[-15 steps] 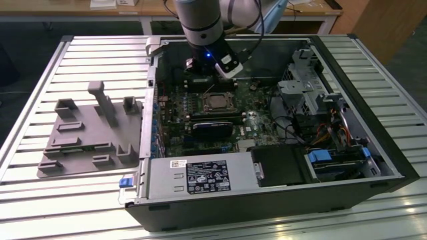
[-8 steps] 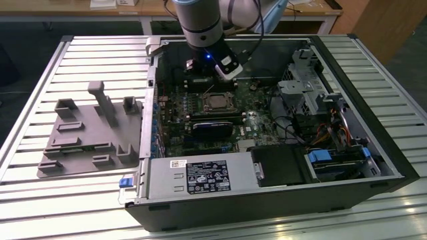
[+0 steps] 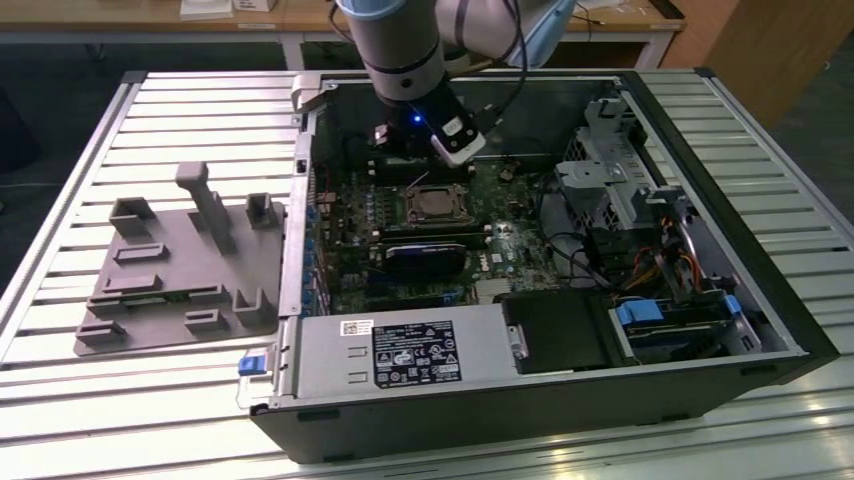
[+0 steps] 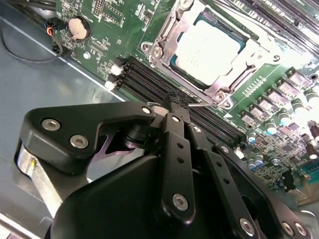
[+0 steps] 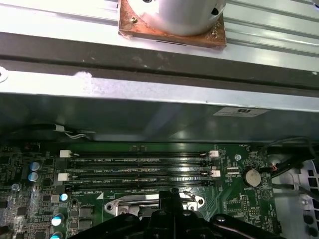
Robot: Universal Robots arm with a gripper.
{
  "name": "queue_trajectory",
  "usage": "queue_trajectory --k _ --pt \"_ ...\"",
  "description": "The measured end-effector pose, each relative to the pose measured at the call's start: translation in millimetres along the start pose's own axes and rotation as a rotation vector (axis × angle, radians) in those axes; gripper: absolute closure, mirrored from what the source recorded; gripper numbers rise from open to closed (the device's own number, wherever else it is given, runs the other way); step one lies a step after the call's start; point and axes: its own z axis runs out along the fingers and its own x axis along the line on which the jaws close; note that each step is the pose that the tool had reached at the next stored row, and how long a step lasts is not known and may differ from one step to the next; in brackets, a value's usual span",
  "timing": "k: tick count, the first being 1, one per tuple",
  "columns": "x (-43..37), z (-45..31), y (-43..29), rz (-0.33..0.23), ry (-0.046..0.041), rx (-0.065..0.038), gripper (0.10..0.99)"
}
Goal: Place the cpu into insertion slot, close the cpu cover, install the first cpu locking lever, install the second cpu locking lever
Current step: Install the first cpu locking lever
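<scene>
**Exterior view:** An open computer case (image 3: 747,300) lies on its side on a slatted metal desk (image 3: 200,100), so the motherboard faces up where the arm can reach it. The arm comes down into the case from the far side. Its gripper (image 3: 447,150) hangs low over the board, just beyond the insertion slot (image 3: 412,196). The cpu (image 3: 434,207) sits in that slot as a small square. A grey moulded parts tray (image 3: 147,300) rests on the desk at the exterior view's left, outside the case.

**Second wrist view:** The cpu (image 4: 207,47) lies flat in the slot with its dull silver top showing. The cpu cover (image 4: 160,30) lies down around it, framing the top through its window, so the chip looks seated and covered. The gripper (image 4: 175,107) has its fingers drawn together to a narrow point over the black memory slots (image 4: 149,79), just beside one corner of the socket. A thin wire locking lever (image 4: 202,105) sticks out right at the fingertips. I cannot tell whether they pinch it. The low, narrow pose suits working on so slim a part.

**First wrist view:** The gripper (image 5: 169,199) tips meet at the socket's edge. The memory slots (image 5: 139,167) and the case's metal wall (image 5: 149,94) lie beyond them.
</scene>
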Motion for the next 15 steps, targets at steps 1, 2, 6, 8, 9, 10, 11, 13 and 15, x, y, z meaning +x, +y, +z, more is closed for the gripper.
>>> queue_trajectory --k 1,2,6,8,9,10,11,13,15 --pt "0.1 0.7 -0.2 0.000 -0.0004 0.000 0.984" --pt "0.2 1.3 -0.4 0.000 -0.0006 0.001 0.984" --pt "-0.3 2.9 -0.8 0.001 -0.0013 0.005 0.984" --pt "-0.9 3.3 -0.6 0.001 -0.0015 0.010 0.984" --pt "-1.3 3.5 -0.4 0.001 -0.0016 0.012 0.984" --pt "-1.6 3.7 -0.2 0.001 -0.0017 0.015 0.984" --pt "-1.9 3.9 0.1 0.001 -0.0019 0.017 0.984" --pt "-2.4 4.7 1.9 0.001 -0.0020 0.023 0.984" --pt "-2.5 5.6 4.4 0.000 -0.0020 0.028 0.984"
